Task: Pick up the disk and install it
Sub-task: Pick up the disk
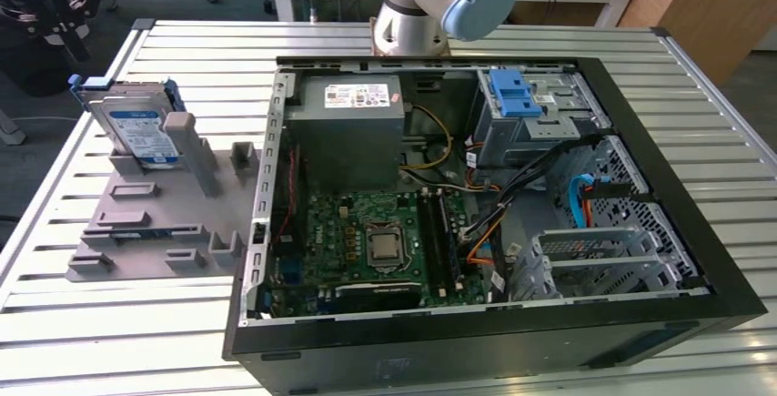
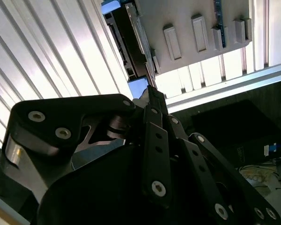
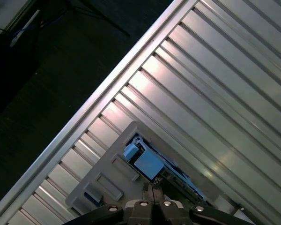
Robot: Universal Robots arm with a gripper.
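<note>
The disk [image 1: 137, 130] stands on edge in a grey holder [image 1: 146, 223] on the table, on the exterior view's left; it is silver with a blue-and-white label and blue side rails. My gripper [image 1: 71, 36] hangs above and behind it, not touching it. In the first wrist view the disk [image 3: 152, 166] is seen from its top edge, just beyond the gripper [image 3: 152, 188], whose fingertips meet with nothing between them. In the second wrist view the gripper [image 2: 151, 91] points at the edge-on disk [image 2: 131, 42] and the holder [image 2: 201, 28].
An open computer case [image 1: 486, 323] lies on the exterior view's right, with a grey power-supply box [image 1: 349, 123], a motherboard [image 1: 377, 241] and a drive bay with a blue latch [image 1: 516, 100]. The slatted metal table [image 1: 122, 341] ends close to the holder; dark floor [image 3: 47, 70] lies beyond.
</note>
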